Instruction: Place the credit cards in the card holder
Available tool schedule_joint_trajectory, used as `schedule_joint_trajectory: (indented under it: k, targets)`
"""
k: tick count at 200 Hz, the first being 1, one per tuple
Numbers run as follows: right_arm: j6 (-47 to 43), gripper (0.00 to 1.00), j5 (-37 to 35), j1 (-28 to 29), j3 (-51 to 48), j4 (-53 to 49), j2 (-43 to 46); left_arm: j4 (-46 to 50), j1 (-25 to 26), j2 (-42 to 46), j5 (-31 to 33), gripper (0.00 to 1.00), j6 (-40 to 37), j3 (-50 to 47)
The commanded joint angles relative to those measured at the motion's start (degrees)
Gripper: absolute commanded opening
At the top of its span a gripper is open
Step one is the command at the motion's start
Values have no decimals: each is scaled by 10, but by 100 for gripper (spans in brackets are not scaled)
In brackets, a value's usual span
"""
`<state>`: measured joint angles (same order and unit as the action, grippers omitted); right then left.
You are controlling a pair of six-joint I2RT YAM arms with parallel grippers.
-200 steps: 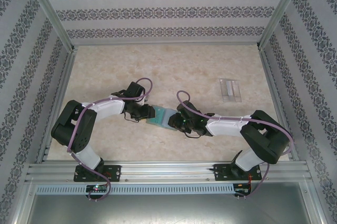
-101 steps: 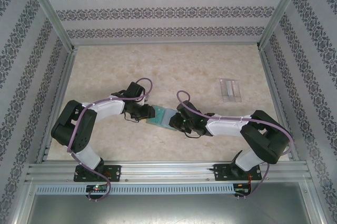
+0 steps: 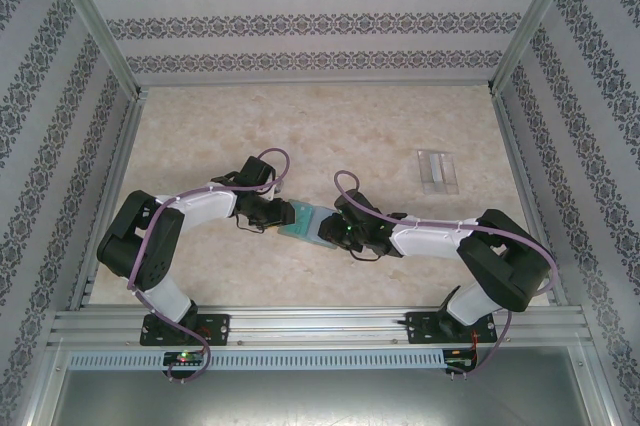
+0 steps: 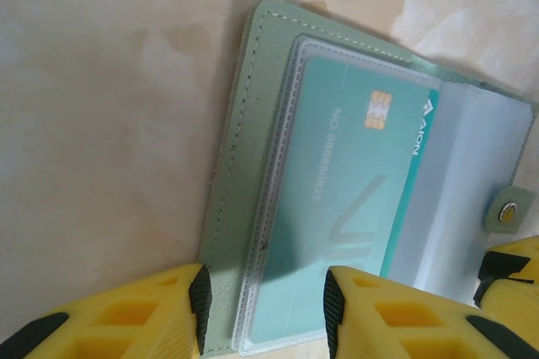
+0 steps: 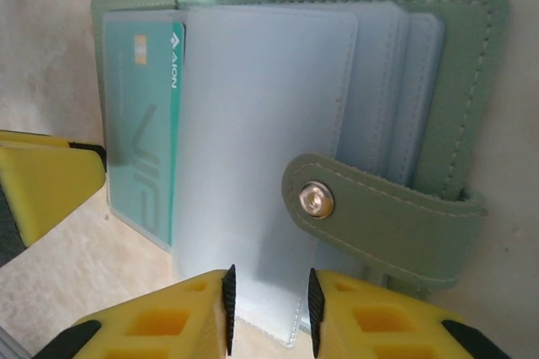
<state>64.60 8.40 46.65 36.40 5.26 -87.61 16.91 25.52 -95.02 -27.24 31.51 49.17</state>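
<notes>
I find the card holder [image 3: 303, 220] lying open on the table [image 3: 400, 116], toward the near edge and between the two grippers. A teal card [image 4: 354, 207] sits in the clear sleeve against the cover on the left arm's side. On it I read "AION" in white beside a small logo, and "NO" followed by digits starting 888; the rest are uncertain. It also carries a gold chip. Larger pale lettering on the card is partly covered. A clear plastic piece lies flat, well apart at far right, too small to read anything on it.

Left gripper [image 4: 265, 308]: jaws moderately apart, straddling the holder's stitched edge and the sleeve's corner. I cannot tell whether the pads bear down.

Right gripper [image 5: 268, 308]: jaws narrow with a gap showing, and the edge of a frosted sleeve [image 5: 261, 140] lies between them. Grip not confirmed.

The snap tab [image 5: 379, 207] lies across the sleeves. Open table runs from the holder to the patterned walls [image 3: 320, 21].
</notes>
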Motion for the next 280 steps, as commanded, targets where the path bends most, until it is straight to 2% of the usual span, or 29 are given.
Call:
schedule_joint_trajectory:
  k: [1,20,49,64,84,113,163,238,280]
  targets:
    - [-3,34,-1,1,11,20,-2,-12,6,-9,-11,42,3,-13]
    - [-4,33,-2,1,10,29,-4,-14,6,-9,-11,42,3,-14]
    - [-6,22,8,1,6,56,-7,-16,6,-9,-12,42,1,-17]
    - [-5,23,3,1,6,57,-7,-16,6,-9,-13,42,0,-18]
    - [-3,32,-2,1,5,56,-7,-17,7,-8,-15,42,0,-20]
    - [2,35,-3,1,4,66,-14,-16,6,-3,-15,42,-2,-23]
    - [-5,29,5,1,20,77,-10,-21,7,7,-28,42,-10,-28]
    - [-15,32,3,1,42,82,5,-22,-9,25,-47,42,-8,-24]
    - [-32,32,14,2,53,89,-5,-3,-27,38,-34,42,-11,-20]
